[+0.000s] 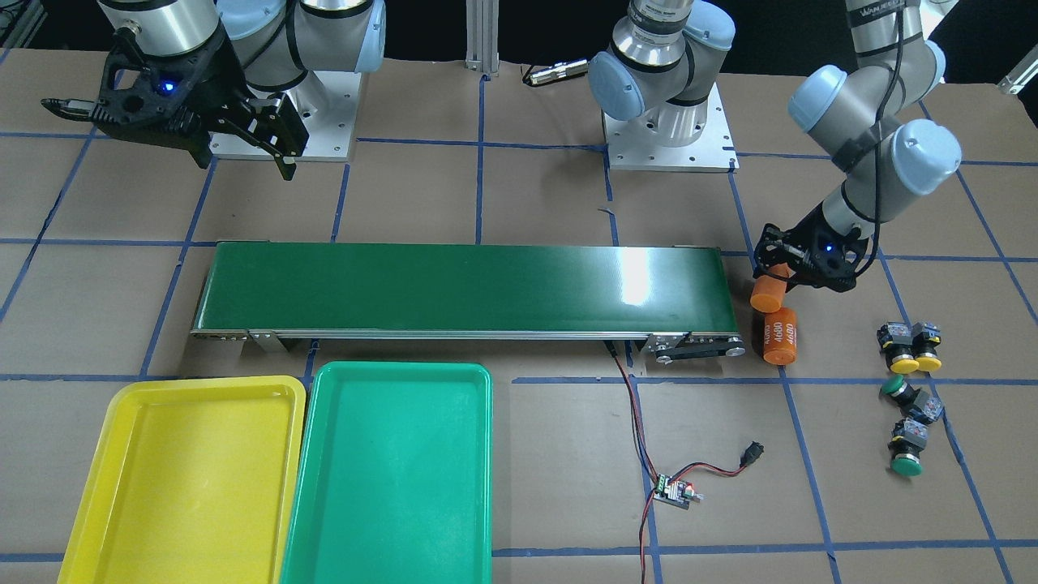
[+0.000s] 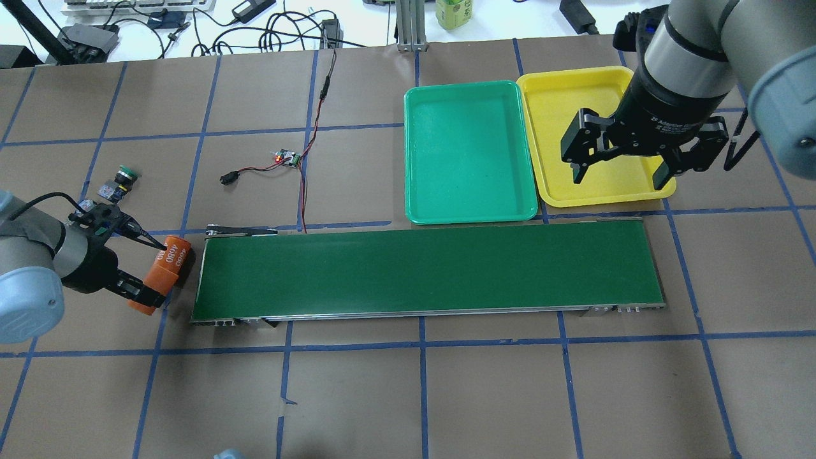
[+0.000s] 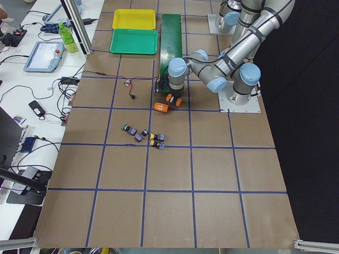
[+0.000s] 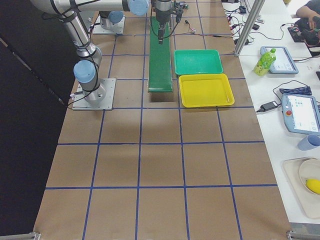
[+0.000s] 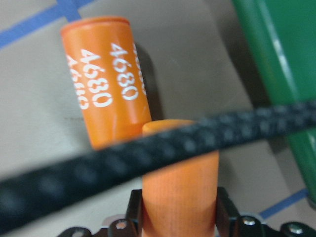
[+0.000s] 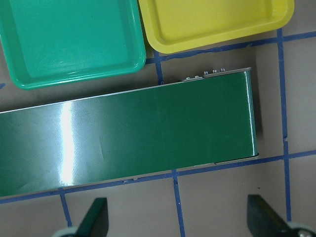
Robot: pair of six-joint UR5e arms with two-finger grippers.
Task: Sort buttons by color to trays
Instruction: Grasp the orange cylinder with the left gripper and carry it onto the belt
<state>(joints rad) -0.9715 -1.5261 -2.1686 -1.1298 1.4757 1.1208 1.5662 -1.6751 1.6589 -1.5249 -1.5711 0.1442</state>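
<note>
Exterior front-facing — buttons apart from left jaws

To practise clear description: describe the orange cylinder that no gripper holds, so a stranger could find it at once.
Find the long dark-green conveyor belt and go to its end by the left gripper. Two orange cylinders are there. The loose cylinder lies on the table, white 4680 showing; the other cylinder is clamped in that gripper.
</note>
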